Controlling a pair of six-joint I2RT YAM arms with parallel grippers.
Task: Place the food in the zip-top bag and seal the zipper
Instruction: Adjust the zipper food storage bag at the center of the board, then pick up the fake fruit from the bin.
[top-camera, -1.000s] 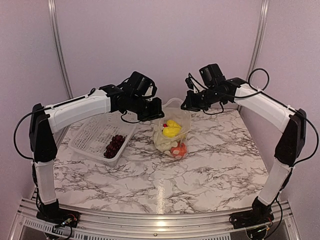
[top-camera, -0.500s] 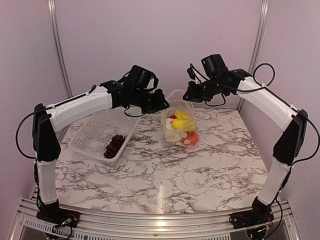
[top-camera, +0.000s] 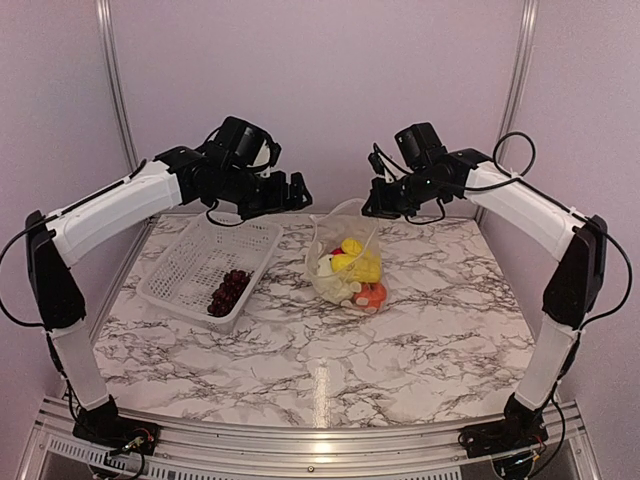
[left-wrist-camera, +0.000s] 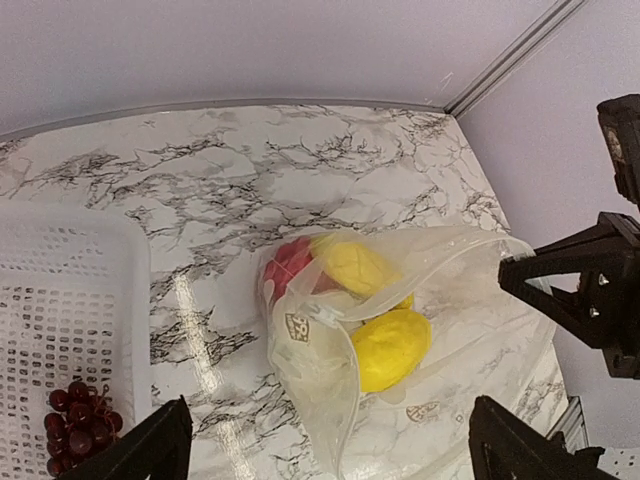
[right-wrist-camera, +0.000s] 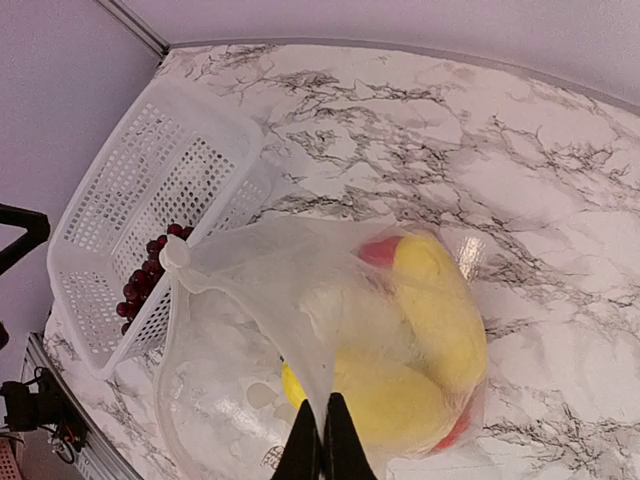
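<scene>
From the top camera, my left pincer (top-camera: 291, 190) sits upper left of centre. Its fingers are spread apart with nothing between them, just above the upper right corner of the white basket (top-camera: 185, 262). My right pincer (top-camera: 372, 206), upper right of centre, is pinched together on the raised top edge of the zip-top bag (top-camera: 345, 240). The bag's body hangs above the marble table (top-camera: 420, 340) at mid-frame. Through the film I see yellow pieces (top-camera: 355, 262) and an orange fruit (top-camera: 372, 294). The grape bunch (top-camera: 228, 291) lies in the basket, left of the bag.

In my left wrist view, my two fingers stand at the bottom corners, wide apart. The bag lies at centre, with a red pepper (left-wrist-camera: 285, 266) at its upper left.

In my right wrist view, my fingers meet at bottom centre, clamped on the bag's clear film. The bag fills the lower middle, and the basket with the grapes is at the left.
</scene>
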